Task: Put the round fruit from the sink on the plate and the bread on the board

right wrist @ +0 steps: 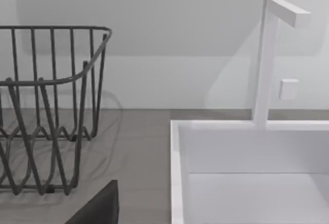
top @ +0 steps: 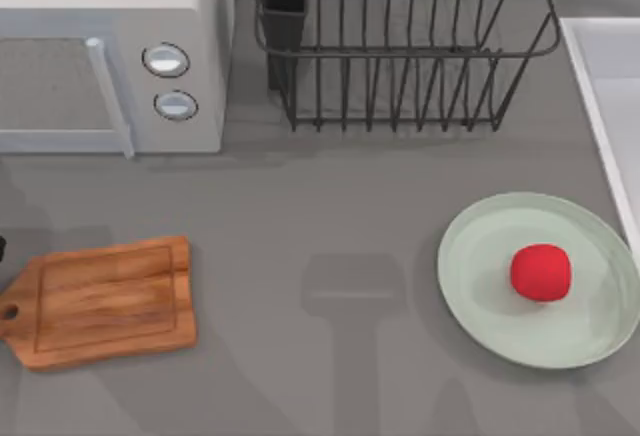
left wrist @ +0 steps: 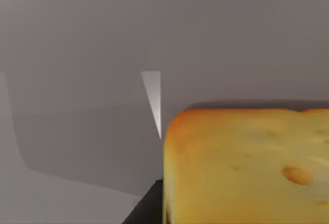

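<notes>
The round fruit [top: 541, 272], a red ball, rests on the pale green plate [top: 480, 276] at the right, just right of the plate's middle. The sink [top: 600, 106] runs along the right edge, and its white basin [right wrist: 177, 172] looks bare in the right wrist view. At the lower left lies the wooden board [top: 100, 301] with nothing on it. The bread [left wrist: 247, 167], golden with small holes, sits tight against the left wrist camera beside one dark finger [left wrist: 146, 208], held above a grey surface. A dark piece of my right gripper [right wrist: 97, 206] points toward the sink.
A microwave [top: 110, 51] stands at the back left. The wire dish rack [top: 400, 46] is at the back middle, next to the sink [right wrist: 46, 106]. A white faucet [right wrist: 264, 59] rises behind the basin. Grey counter lies between the board and the plate.
</notes>
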